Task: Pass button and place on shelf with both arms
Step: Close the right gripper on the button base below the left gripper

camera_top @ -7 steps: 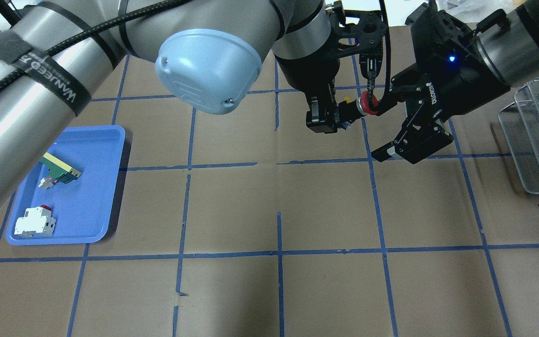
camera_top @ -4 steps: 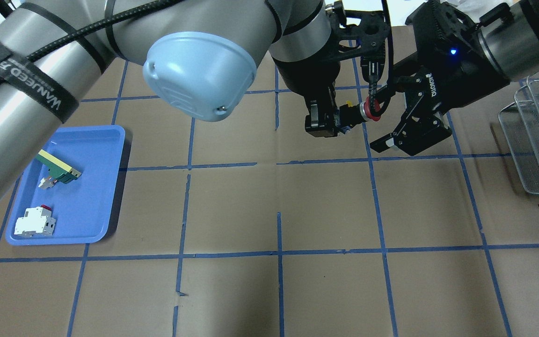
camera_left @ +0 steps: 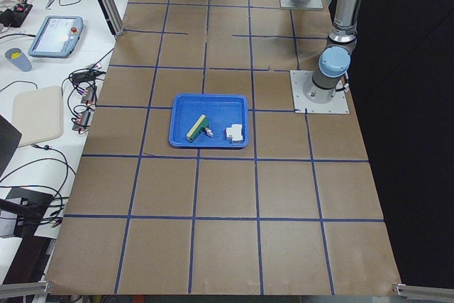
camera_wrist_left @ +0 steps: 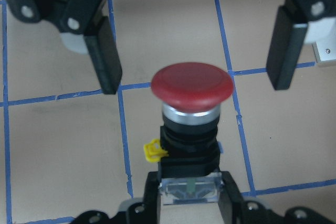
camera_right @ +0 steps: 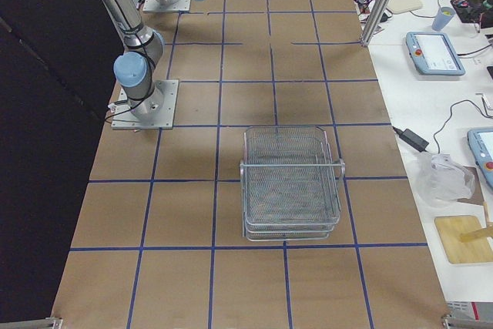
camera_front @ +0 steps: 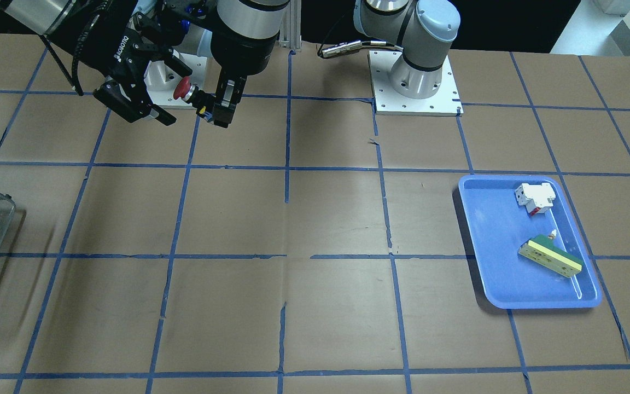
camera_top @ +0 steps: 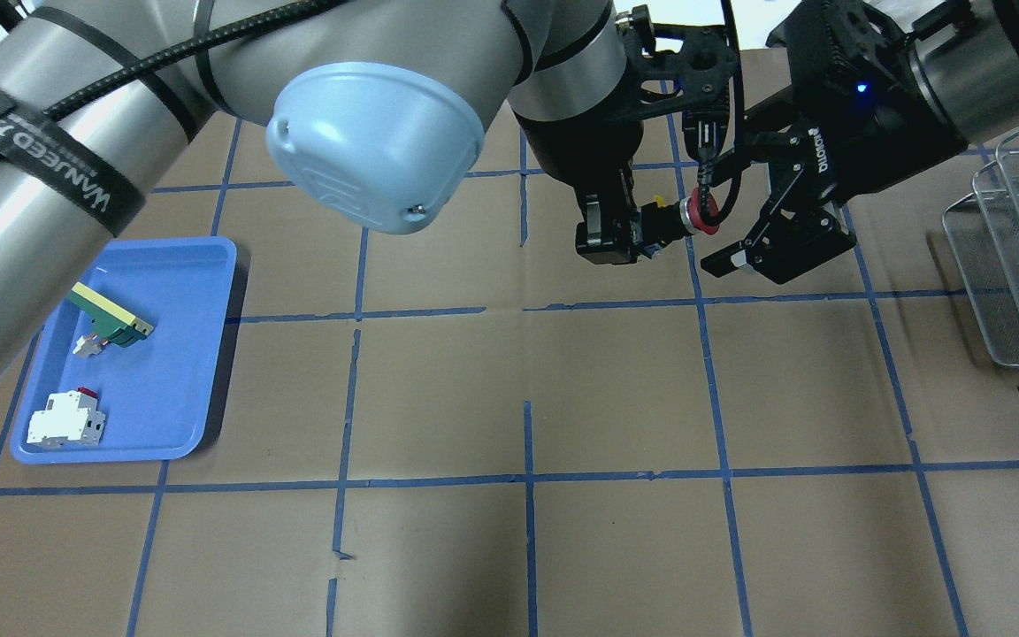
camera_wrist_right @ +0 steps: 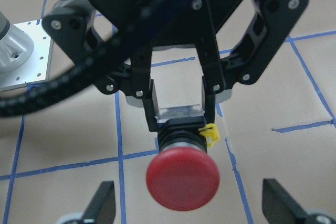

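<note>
The left tool (camera_top: 617, 235) clamps the button (camera_top: 682, 215) by its rear block. The red cap points into the right tool (camera_top: 715, 218), whose wide-spread fingers (camera_wrist_left: 105, 61) flank the cap's rim with a gap on each side. Both hang above the tabletop (camera_top: 616, 389). The shelf (camera_top: 996, 292) stands well apart, on the right tool's outer side.

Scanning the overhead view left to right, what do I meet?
blue tray → left gripper → button → shelf. The right gripper, open around the button's red cap, overlaps it, so I leave it unplaced.
</note>
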You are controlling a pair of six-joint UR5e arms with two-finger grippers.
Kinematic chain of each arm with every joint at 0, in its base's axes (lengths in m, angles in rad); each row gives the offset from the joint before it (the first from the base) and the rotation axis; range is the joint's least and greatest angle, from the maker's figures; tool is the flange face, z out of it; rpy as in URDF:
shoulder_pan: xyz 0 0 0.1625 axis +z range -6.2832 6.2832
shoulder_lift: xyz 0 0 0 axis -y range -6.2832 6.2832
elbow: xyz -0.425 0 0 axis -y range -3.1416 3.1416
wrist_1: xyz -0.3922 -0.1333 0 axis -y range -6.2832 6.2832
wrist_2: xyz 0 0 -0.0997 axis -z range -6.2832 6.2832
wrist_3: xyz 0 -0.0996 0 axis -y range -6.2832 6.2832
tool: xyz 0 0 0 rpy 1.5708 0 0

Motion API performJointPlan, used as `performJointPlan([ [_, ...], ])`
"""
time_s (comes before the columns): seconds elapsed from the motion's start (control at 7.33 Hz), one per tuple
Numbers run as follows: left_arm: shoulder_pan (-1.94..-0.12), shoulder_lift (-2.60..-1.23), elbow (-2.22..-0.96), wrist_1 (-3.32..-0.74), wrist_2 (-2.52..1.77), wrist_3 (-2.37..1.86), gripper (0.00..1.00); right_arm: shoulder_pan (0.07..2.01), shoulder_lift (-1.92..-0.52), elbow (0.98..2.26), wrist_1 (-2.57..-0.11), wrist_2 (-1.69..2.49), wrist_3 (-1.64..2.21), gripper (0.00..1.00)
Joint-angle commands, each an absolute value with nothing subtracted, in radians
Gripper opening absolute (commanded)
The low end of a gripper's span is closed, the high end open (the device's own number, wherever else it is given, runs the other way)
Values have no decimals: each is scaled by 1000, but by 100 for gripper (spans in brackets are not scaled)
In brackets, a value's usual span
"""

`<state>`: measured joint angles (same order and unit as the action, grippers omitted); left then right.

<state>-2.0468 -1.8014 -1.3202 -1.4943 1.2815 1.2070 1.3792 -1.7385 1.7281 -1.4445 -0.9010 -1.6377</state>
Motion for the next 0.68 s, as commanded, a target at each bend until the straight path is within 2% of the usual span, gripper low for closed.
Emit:
performJointPlan([
  [0.0,-2048,-1815,-1319,-1494,1284,1204,0,1382,-1747,1730,-1463,-894,-1628,98],
  [0.55,-2048,-1806,-1319,-1494,1284,1197,0,1384,-1740,1733,-1462,-870,-1628,98],
])
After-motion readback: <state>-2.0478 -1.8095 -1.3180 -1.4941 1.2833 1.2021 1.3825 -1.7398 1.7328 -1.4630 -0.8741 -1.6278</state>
